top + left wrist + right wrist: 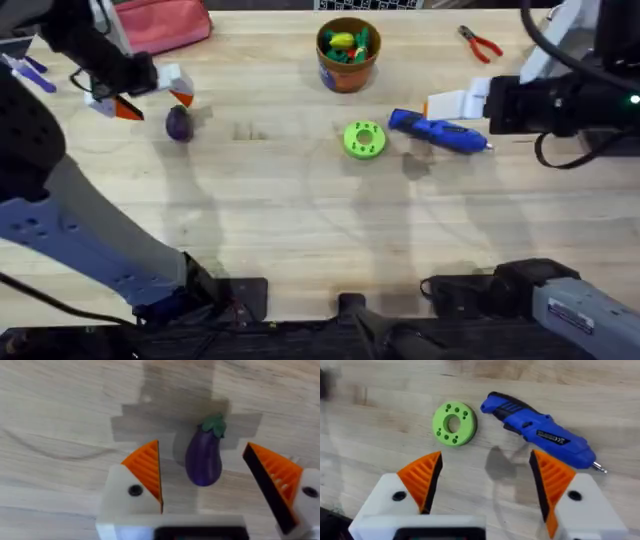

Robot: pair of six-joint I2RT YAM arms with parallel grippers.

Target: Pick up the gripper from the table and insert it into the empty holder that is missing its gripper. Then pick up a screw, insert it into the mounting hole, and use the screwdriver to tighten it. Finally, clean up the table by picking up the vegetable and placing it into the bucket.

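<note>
The cleanup step looks to be the one in hand. The left hand (202, 477) hangs wide open over the small dark purple toy eggplant (204, 456), which lies on the pale wooden table (300, 230) between the two orange ribbed pads (145, 467) without touching either, its green cap pointing away from the wrist. The next move, as I judge it, is to drop straight down and close across the eggplant's belly, then carry it to the round orange-brown bucket with a blue band (347, 55), which stands well off to that hand's right, already holding yellow and green toy food.

The right hand (485, 485) is also spread wide and empty, with the blue pen-shaped electric screwdriver (540, 435) and a green plastic ring with small holes (453, 423) lying just ahead of its fingers.

Bare table runs between the eggplant and bucket, so the carry path looks open. The left hand works near the table's far edge, with a pink pouch (165, 25) beyond it.
</note>
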